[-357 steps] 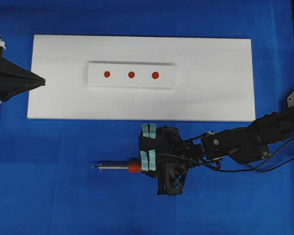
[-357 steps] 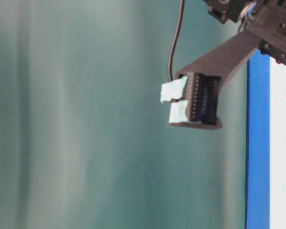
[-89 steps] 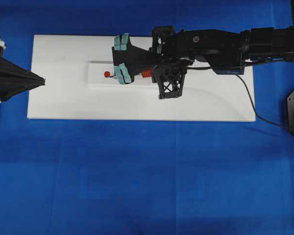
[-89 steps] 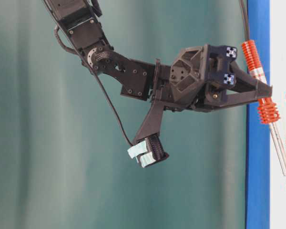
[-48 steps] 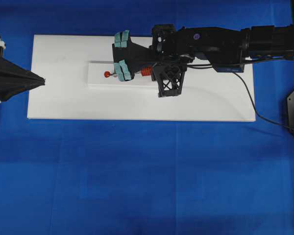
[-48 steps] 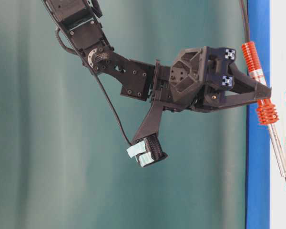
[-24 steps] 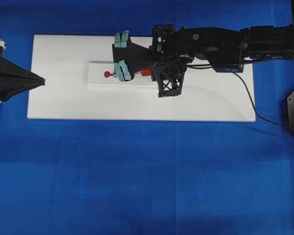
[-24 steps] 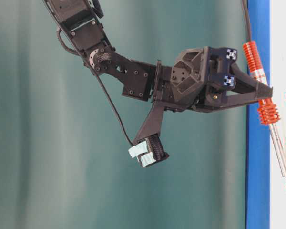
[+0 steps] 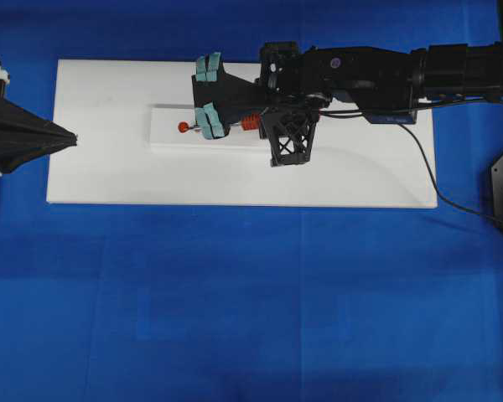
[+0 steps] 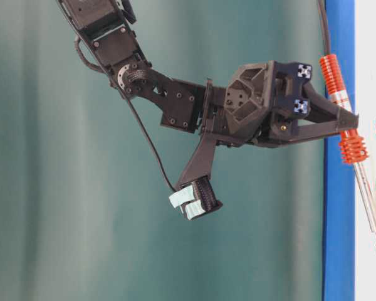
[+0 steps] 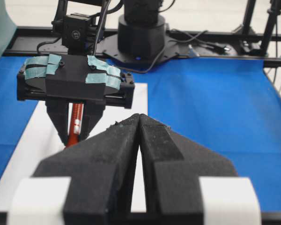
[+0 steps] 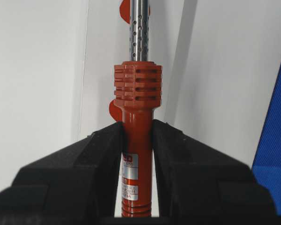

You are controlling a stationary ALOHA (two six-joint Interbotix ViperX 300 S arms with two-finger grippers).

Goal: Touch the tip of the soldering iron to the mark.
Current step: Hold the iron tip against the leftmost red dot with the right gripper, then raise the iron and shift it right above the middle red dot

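The white board (image 9: 360, 176) lies on the blue cloth, a raised strip (image 9: 168, 138) on it bearing the red marks. Over it the right gripper (image 12: 138, 136) is clamped on the soldering iron (image 10: 353, 150) at its red handle — a sound place to hold, for the tool looks light, stiff and smooth, and its thin tip could bend. The tip sits at the outermost mark (image 9: 183, 127), seemingly touching. The left gripper (image 11: 139, 136) rests pressed together — idle.

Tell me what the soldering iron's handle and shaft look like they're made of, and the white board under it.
The soldering iron: its handle looks like moulded red-orange plastic, matte and ribbed, with a paper-like label. Its shaft looks like bright polished metal, a tube pierced with small holes. The white board has a smooth, matte, uniform surface, possibly plastic or foam board; the pictures leave that open.
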